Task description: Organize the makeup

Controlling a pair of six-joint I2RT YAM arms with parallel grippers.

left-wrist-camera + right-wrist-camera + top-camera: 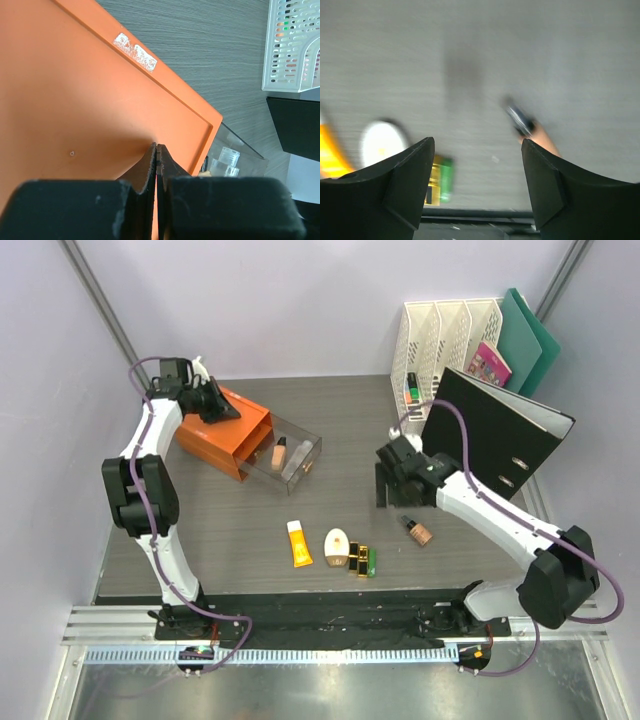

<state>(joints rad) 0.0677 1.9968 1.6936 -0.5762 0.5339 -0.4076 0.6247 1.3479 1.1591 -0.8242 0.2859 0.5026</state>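
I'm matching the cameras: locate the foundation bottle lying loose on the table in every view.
Top external: foundation bottle lies right of centre, dark cap toward upper left.
Left wrist: not in view.
Right wrist: foundation bottle, blurred, right of centre.
Shared landmark: cream oval compact, left of the bottle in both views.

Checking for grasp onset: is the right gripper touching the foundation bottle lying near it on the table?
Apart. The top external view shows bare table between the right gripper and the foundation bottle; its jaws stand open.
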